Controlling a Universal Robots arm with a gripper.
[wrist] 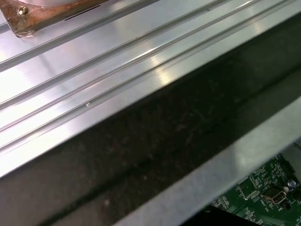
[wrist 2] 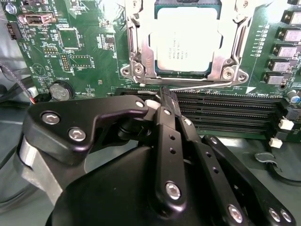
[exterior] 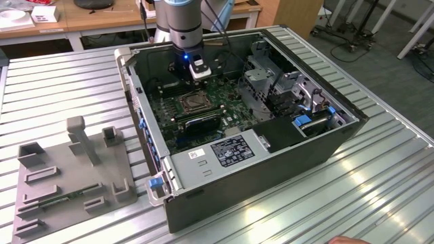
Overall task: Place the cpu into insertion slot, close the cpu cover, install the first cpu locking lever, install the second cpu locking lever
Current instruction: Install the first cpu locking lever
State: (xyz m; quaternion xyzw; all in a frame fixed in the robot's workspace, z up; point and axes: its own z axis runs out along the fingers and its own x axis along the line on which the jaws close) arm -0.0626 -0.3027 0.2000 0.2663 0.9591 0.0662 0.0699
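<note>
One arm hung over open computer case (exterior: 271, 173). Gripper (wrist 2: 167, 94) fingers pressed together, nothing visible between them, tips above memory slots (wrist 2: 225, 110), just beside socket edge. Cpu (wrist 2: 186, 40) sat in insertion slot (exterior: 192, 103), cpu cover (wrist 2: 231, 52) down around it. Thin lever wire (wrist 2: 202, 87) lay close to tips. Coin battery (wrist 2: 59, 91) nearby; drive cage (exterior: 261, 84) toward exterior view's right.

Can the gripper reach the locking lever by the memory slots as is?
Likely yes: the gripper sits right beside the locking lever with nothing between, and the cpu cover already lies flat over the cpu.
</note>
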